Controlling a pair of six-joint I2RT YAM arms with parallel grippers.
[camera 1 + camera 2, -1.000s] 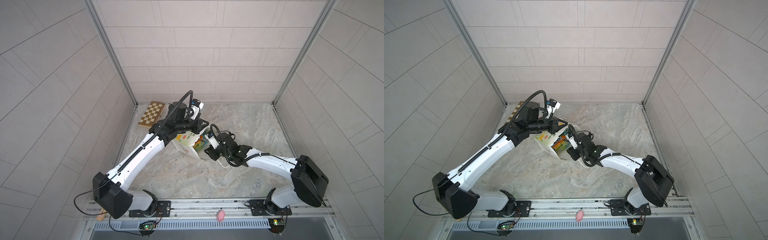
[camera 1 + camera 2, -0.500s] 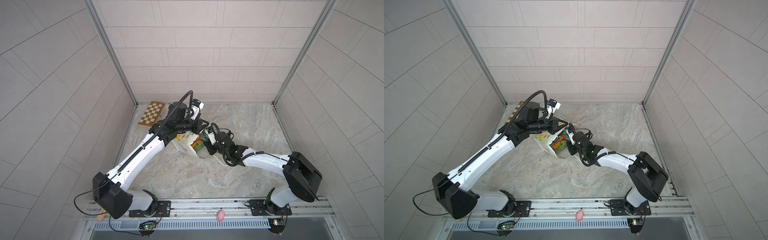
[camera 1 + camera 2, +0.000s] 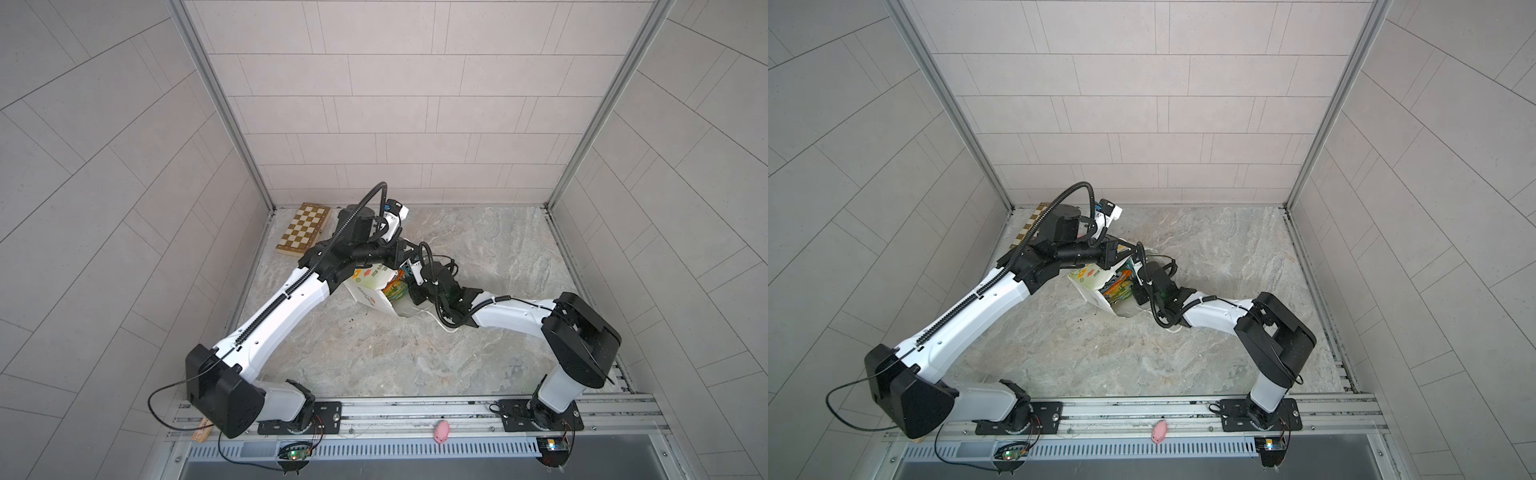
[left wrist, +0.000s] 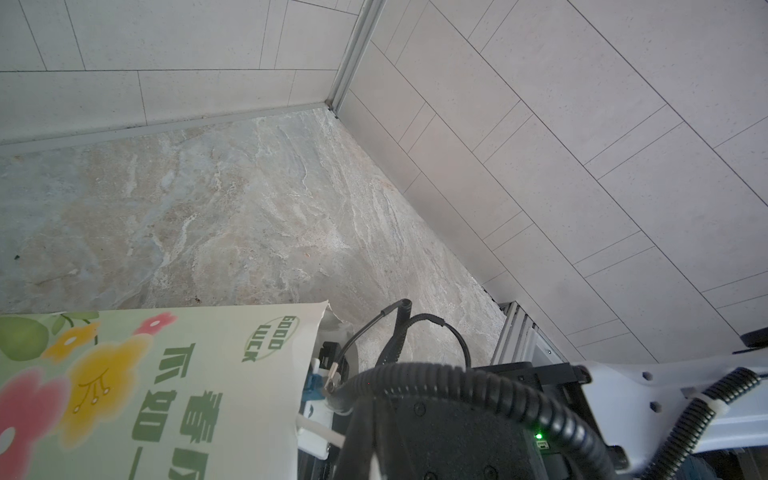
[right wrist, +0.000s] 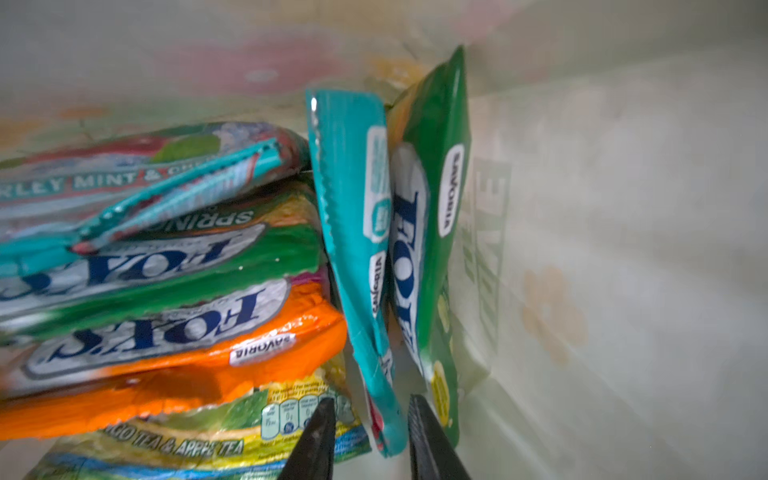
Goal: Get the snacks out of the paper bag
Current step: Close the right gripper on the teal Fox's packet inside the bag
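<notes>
On the marble tabletop (image 3: 374, 353) the paper bag (image 3: 368, 286) lies tipped, mouth toward the right arm. The left gripper (image 3: 405, 253) is clamped tight at its upper rim, apparently pinching it. Inside, beside stacked FOX'S packets (image 5: 166, 266), one teal packet (image 5: 353, 199) stands on edge — long axis running straight away from the right gripper (image 5: 370, 419), whose narrow-set jaws straddle its near end, not quite pinching.

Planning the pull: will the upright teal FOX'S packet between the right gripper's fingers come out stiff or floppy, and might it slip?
Likely floppy: the teal packet is thin film, bent along its length. Probably slippery: it looks glossy, and the right gripper straddles only its end. It leans on the green packet, which may shift too.
</notes>
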